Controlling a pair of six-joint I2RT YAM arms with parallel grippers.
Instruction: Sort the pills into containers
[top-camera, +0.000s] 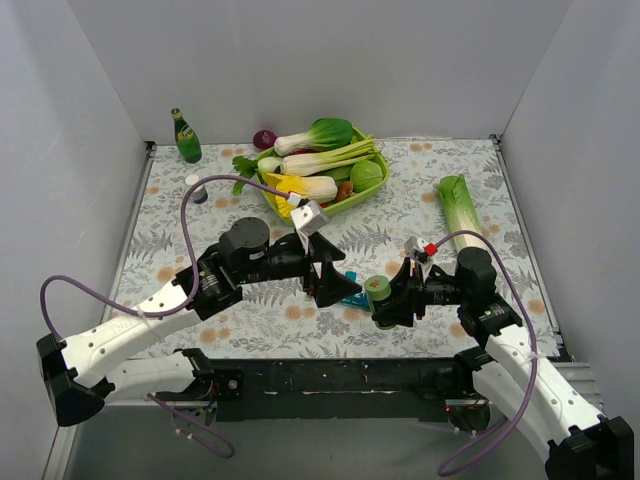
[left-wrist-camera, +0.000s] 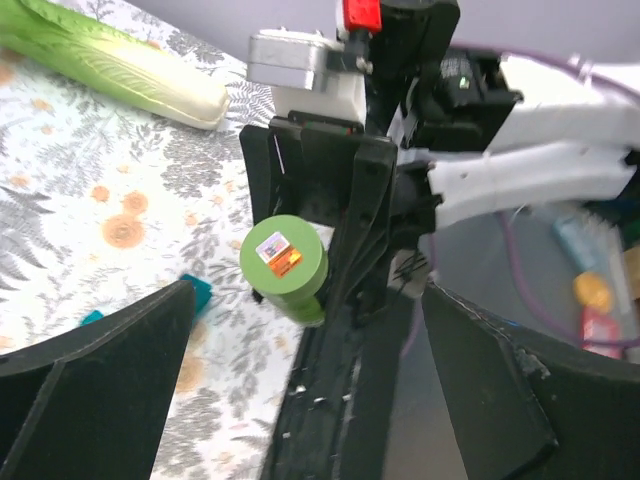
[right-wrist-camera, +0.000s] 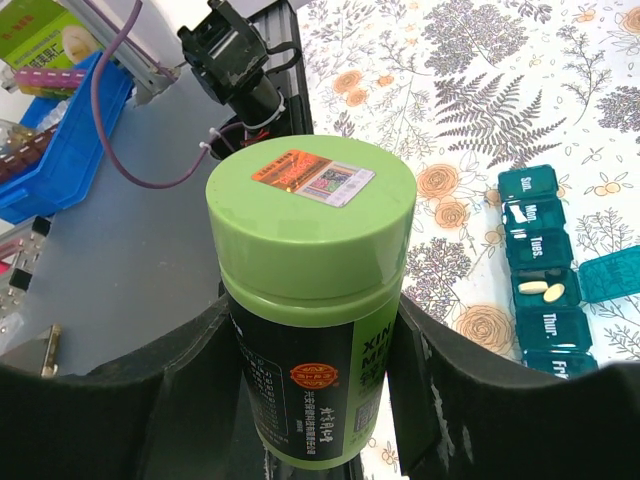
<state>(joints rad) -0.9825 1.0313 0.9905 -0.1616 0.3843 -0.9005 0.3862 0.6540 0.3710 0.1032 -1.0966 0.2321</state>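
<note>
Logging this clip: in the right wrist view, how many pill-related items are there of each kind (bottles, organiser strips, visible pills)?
Green-capped plastic pill bottle: 1
Teal plastic pill organiser strip: 1
Pale oblong pills in its one open compartment: 2
Total: 4

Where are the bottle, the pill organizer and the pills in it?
bottle (right-wrist-camera: 310, 215): right wrist view, top of its green cap.
pill organizer (right-wrist-camera: 540, 248): right wrist view, the closed Tues lid.
pills (right-wrist-camera: 533, 287): right wrist view, the left pill in the open compartment.
</note>
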